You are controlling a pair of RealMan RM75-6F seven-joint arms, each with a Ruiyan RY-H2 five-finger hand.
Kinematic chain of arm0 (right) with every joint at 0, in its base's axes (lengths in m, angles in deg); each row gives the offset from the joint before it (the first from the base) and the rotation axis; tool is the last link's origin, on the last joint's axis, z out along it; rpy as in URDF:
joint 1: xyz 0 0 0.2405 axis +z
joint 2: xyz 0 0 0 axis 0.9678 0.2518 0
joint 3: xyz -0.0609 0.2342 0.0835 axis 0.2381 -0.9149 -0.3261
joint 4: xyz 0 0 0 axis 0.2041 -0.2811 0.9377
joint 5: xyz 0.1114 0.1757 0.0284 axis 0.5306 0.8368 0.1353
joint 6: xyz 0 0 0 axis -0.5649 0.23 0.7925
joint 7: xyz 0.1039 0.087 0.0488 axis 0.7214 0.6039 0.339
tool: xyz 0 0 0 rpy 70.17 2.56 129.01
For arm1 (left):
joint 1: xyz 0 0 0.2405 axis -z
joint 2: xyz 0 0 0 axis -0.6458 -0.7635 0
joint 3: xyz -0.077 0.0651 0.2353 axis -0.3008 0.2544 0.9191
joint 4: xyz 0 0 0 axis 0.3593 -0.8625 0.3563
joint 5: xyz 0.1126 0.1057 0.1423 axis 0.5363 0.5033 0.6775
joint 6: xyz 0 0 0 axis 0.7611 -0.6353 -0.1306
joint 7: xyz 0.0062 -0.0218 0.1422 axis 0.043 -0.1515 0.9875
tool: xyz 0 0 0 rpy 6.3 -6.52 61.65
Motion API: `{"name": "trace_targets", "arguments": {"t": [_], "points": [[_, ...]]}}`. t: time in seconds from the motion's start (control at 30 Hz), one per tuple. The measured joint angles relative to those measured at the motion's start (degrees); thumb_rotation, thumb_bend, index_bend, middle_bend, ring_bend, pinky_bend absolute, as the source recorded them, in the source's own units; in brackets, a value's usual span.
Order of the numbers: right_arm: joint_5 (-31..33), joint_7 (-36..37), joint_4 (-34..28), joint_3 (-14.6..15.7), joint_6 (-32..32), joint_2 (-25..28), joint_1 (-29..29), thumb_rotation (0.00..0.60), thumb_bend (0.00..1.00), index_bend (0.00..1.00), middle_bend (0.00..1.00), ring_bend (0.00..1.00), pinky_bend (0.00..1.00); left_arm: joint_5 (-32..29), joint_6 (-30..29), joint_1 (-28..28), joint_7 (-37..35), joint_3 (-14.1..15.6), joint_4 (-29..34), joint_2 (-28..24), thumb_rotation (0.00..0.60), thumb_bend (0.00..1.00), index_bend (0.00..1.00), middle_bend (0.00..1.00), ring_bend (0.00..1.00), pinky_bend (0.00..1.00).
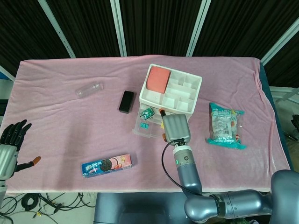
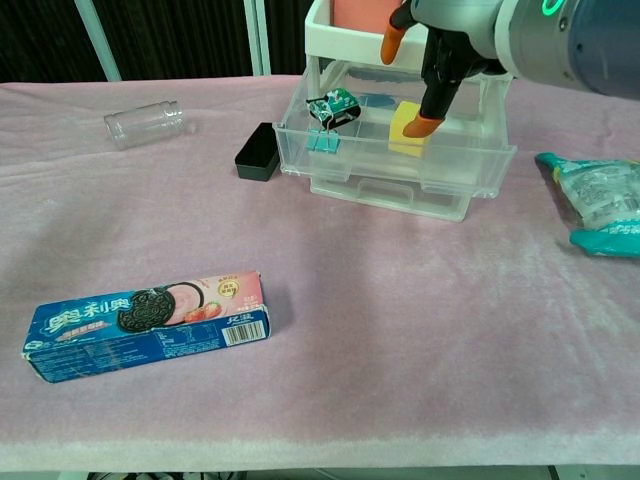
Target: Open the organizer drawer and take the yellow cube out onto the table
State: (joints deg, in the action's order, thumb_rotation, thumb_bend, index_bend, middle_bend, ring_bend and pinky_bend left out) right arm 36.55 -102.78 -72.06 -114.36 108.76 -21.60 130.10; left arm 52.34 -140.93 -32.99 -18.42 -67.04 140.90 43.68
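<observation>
One organizer [image 1: 172, 88] is sitting on the counter [image 1: 70, 126], its one drawer [image 2: 400, 170] showing one yellow cube [image 2: 406, 128] and a few binder clips [image 2: 328, 118], too bunched to count. Also lying there are one jar [image 1: 88, 89], one black box [image 1: 126, 101], one cookie pack [image 1: 108, 164] and one snack bag [image 1: 225, 125]. Two hands are showing, left [image 1: 9, 148] and right [image 1: 175, 129].

Even, bright overhead light falls on the tabletop [image 1: 70, 126], with soft, faint shadows and a dark backdrop behind. The clear drawer [image 2: 400, 170] shows mild glare. Both views are sharp; the chest view bends slightly at its edges.
</observation>
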Motion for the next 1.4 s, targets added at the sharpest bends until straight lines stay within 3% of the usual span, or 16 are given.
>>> {"name": "trace_targets", "arguments": {"t": [0.5,1.07,1.4], "points": [[13.2,-6.4,0.6,-0.9,-1.4,3.9,6.7,0.6,0.12,0.32,0.87,0.94,0.87,-0.4,0.4,0.0,0.1,0.0,0.3,-0.2,0.6,0.0,0.0,0.0,0.0,0.0],[14.6,-7.2,3.9,2.7,-4.6,7.1,11.3,0.6,0.12,0.34,0.87,0.94,0.87,-1.0,1.1,0.1,0.1,0.1,0.8,-0.4,0.6,0.0,0.0,0.0,0.0,0.0],[18.8,-8.4,4.1,4.7,-5.7,9.6,13.2,0.6,0.13,0.35,0.87,0.94,0.87,-1.1,1.3,0.1,0.3,0.1,1.1,-0.5,0.6,0.0,0.0,0.0,0.0,0.0]]}}
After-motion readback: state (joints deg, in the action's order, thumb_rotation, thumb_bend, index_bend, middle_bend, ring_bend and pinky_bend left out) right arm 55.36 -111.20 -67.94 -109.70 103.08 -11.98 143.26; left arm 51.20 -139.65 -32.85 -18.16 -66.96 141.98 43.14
